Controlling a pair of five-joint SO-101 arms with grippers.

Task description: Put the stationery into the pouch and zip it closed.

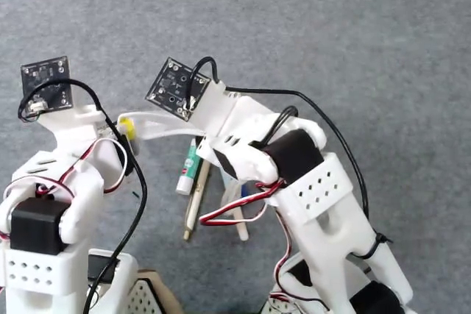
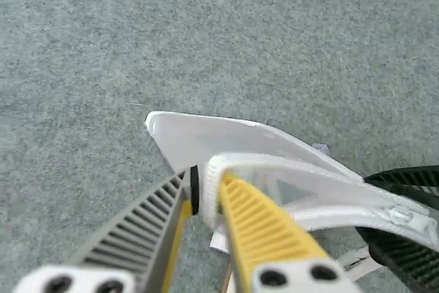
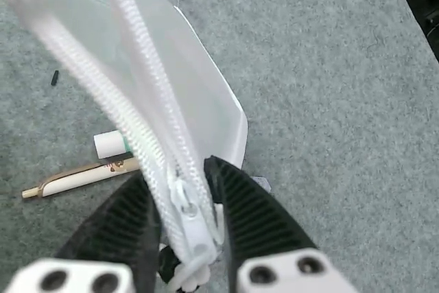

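— Above the table (image 1: 368, 49), where is the pouch (image 1: 158, 126) being held?
— It is being held up off the grey surface between the two arms. One end is being pinched by the left gripper (image 2: 202, 186), yellow and grey fingers being pressed together on the white edge
— And the other end?
— It is being gripped by the right gripper (image 3: 180, 176): the black fingers are being closed on the zipper band, right at the slider (image 3: 188, 224)
— Is anything being carried inside?
— Nothing is being made out through the translucent wall. The stationery is being seen on the table beneath: a beige pen (image 1: 197, 196), a green-labelled stick (image 1: 190, 167) just beside it, and a white pen (image 1: 237, 215) partly under an arm
— Which step is being worked on?
— Judged from that, the pouch is being readied for loading, which is not yet being begun. The zipper is open along its length
— What is being called for next?
— Probably the mouth is to be spread and the pouch lowered beside the pens
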